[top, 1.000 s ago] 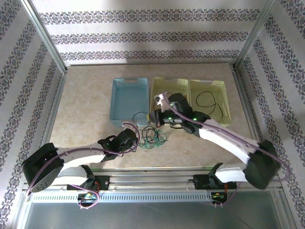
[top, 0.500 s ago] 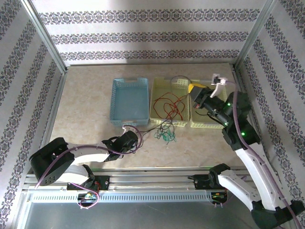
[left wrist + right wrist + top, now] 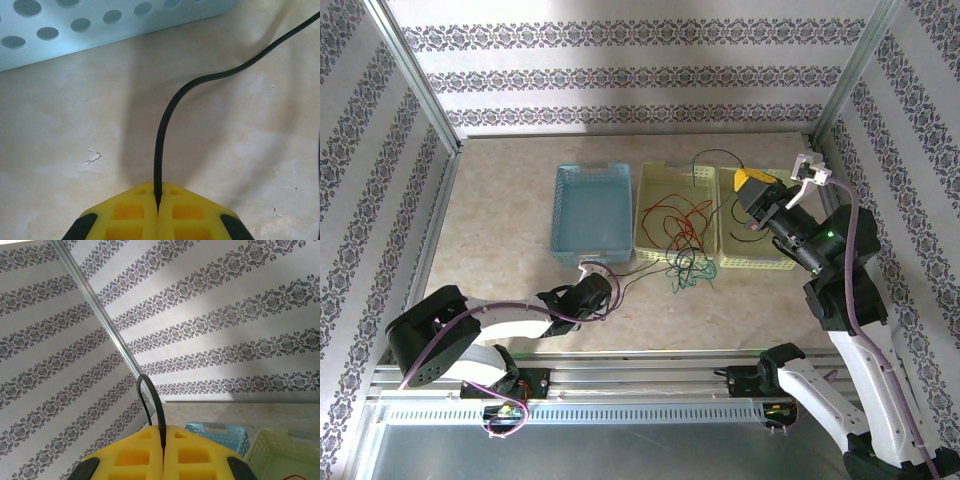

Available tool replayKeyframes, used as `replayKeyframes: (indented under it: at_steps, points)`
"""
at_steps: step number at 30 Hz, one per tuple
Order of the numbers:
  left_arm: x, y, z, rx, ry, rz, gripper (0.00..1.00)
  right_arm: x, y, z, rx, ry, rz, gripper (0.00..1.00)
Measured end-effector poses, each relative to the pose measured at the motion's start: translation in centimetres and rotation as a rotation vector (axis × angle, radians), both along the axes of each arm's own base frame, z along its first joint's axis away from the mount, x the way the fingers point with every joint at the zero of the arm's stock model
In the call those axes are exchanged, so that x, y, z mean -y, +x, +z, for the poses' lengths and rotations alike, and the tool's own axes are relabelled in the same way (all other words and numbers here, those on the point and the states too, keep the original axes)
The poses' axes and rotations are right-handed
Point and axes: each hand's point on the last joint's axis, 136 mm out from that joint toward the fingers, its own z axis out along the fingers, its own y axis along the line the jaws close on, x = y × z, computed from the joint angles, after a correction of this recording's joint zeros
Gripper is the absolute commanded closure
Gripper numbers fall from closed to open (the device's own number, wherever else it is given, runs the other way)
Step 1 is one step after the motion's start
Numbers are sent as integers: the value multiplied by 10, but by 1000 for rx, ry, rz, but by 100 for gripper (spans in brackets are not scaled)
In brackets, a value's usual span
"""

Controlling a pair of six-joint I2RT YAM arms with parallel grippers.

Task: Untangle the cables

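A thin black cable (image 3: pixel 165 125) runs from my left gripper (image 3: pixel 158 209), which is shut on its end low over the table. In the top view the left gripper (image 3: pixel 606 288) lies in front of the blue basket, and its black cable (image 3: pixel 632 273) leads right to a green and black tangle (image 3: pixel 685 272). A red cable (image 3: pixel 682 215) lies in the middle yellow basket. My right gripper (image 3: pixel 752 184) hangs raised over the right basket, shut on a black cable (image 3: pixel 718 152) that arcs up and left. That cable loop (image 3: pixel 150 392) rises from the right gripper (image 3: pixel 164 442).
A blue basket (image 3: pixel 561 212), a middle yellow basket (image 3: pixel 646 215) and a right yellow basket (image 3: pixel 740 263) stand in a row at mid-table. Metal frame posts and patterned walls close in the sides and back. The blue basket's wall (image 3: pixel 100 25) is just ahead of the left gripper.
My right arm has swung from the tangle up and to the right, lifting a black cable. The tangle has slid right toward the yellow baskets, and red cable now lies in the middle basket. The left gripper has stayed put.
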Motion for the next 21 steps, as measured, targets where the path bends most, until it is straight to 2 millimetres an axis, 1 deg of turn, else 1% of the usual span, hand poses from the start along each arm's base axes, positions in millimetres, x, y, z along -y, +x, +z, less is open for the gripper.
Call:
replayKeyframes:
  at_steps: [1,3,4,6,7,8,9,10,11,13,14,16,17,20,21]
  points:
    - [1,0,2,-1,-3,-7,100,0,-1,-1,-3,2,3,100]
    - [5,0,15,11,-15,-27,100,-2,-1,-8,-18,2,12,100]
    - [9,2,30,28,-30,-40,100,-5,-1,-17,-35,-4,23,100]
    - [20,11,69,88,-75,-61,100,-15,-1,-44,-96,-25,53,100]
    - [28,18,100,130,-105,-74,100,-21,0,-62,-137,-43,66,100]
    - [38,27,138,185,-146,-88,100,-27,0,-81,-180,-65,74,100]
    - [46,33,170,234,-181,-97,100,-32,0,-101,-222,-90,85,100]
    - [54,40,215,302,-229,-108,100,-38,-2,-123,-269,-124,95,100]
    - [60,45,254,365,-272,-116,100,-42,-3,-145,-315,-159,99,100]
    - [64,49,323,480,-344,-131,100,-47,-5,-185,-398,-229,96,100]
    - [63,49,349,525,-366,-139,100,-48,-6,-202,-430,-259,89,100]
    - [62,47,387,597,-392,-155,100,-45,-5,-232,-492,-311,62,100]
    - [63,47,402,627,-398,-167,100,-42,-4,-247,-523,-334,40,100]
    - [71,49,432,685,-395,-210,100,-31,-2,-282,-601,-383,-19,100]
    - [75,50,439,698,-393,-226,100,-28,-3,-290,-619,-392,-33,100]
